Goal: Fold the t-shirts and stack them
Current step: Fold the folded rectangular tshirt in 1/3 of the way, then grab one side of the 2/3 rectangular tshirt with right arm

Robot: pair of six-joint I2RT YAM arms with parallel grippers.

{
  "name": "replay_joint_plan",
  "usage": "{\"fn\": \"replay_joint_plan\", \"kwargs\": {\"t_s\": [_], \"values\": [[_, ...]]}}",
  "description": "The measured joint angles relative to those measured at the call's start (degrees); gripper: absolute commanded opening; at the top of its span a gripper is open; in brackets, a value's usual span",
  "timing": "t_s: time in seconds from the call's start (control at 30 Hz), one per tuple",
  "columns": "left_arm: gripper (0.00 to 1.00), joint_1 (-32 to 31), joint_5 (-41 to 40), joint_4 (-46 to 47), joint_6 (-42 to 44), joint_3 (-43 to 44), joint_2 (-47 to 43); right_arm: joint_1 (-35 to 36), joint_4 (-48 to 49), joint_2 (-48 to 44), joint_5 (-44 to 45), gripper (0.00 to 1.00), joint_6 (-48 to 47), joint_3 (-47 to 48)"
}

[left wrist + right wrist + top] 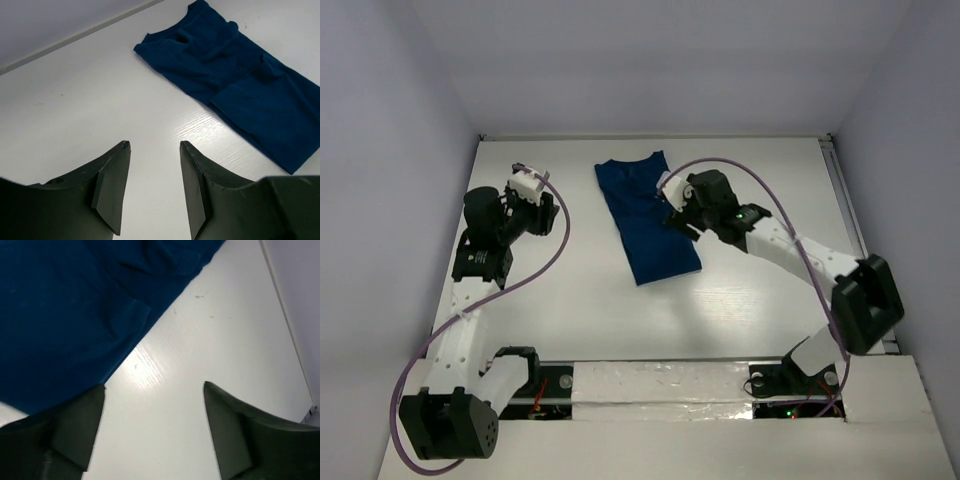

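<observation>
Currently, top view: the t-shirt [645, 215] is seen lying flat on the white table [760, 170], far of centre. It is folded into a long narrow strip with the collar end toward the back wall [650, 60] and the long axis tilted slightly. The right gripper [674, 220] is positioned over the strip's right edge, about midway along it; contact with the cloth cannot be told from this angle. The left gripper [542, 200] is held well to the left of the shirt, over bare table. Jaw state is not resolvable for either gripper here. A purple cable [555, 255] is looped along each arm.

Left wrist view: the left gripper [154, 145] is shown with jaws apart and only bare table [75, 100] between them. The t-shirt [235, 85] is seen at upper right, well clear of the fingers, with the sleeves tucked in and the neckline at the far end.

Right wrist view: the right gripper [154, 386] is shown with jaws wide apart and nothing clamped. The t-shirt [65, 315] fills the upper left, and its edge runs diagonally down to the left-hand finger [75, 425]. The other finger is placed over bare table [225, 340]. Whether the cloth is touched cannot be told.
</observation>
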Motion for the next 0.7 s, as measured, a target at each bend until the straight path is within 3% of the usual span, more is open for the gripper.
{"fn": "replay_joint_plan", "kwargs": {"t_s": [0.1,0.13,0.17,0.2,0.27,0.3,0.37,0.43,0.47,0.57,0.6,0.63,0.7], "values": [[0.41,0.0,-1.3,0.3,-0.1,0.0,1.2,0.0,1.3,-6.5,-5.3,0.70,-2.9,-5.0],[0.41,0.0,-1.6,0.3,-0.2,0.0,1.9,0.1,1.4,-7.7,-7.1,0.52,-3.6,-5.7],[0.41,0.0,-1.8,0.3,-0.2,0.0,2.6,0.2,1.6,-8.3,-8.4,0.42,-4.5,-6.0],[0.41,0.0,-2.1,0.3,-0.2,0.0,3.3,0.5,1.7,-8.5,-9.3,0.39,-5.0,-6.2],[0.41,0.0,-2.3,0.2,-0.2,0.0,4.0,1.4,1.6,-8.5,-10.8,0.11,-6.3,-6.9],[0.41,0.0,-2.4,0.2,-0.2,0.0,4.0,1.9,1.6,-8.4,-11.3,0.07,-6.7,-7.6],[0.41,0.0,-2.4,0.2,-0.2,0.0,4.0,2.8,1.4,-9.0,-12.5,0.18,-7.1,-9.7],[0.41,0.0,-2.4,0.2,-0.2,0.0,3.9,3.2,1.3,-11.7,-13.5,0.35,-7.6,-12.5],[0.41,0.0,-2.5,0.2,-0.2,0.0,3.9,3.4,1.2,-14.1,-14.0,0.34,-7.7,-13.9],[0.41,0.0,-2.6,0.1,-0.2,0.0,3.7,3.5,2.3,-23.5,-15.1,0.16,-7.0,-15.6],[0.41,0.0,-2.6,0.1,-0.2,0.0,3.6,3.5,3.6,-26.9,-15.2,0.17,-6.0,-15.6],[0.41,0.0,-2.6,0.2,-0.2,0.0,3.5,3.5,5.0,-29.9,-15.3,0.30,-4.9,-15.3],[0.41,0.0,-2.6,0.1,-0.2,0.0,3.4,3.5,6.4,-33.9,-15.8,0.26,-2.4,-13.3]]}}
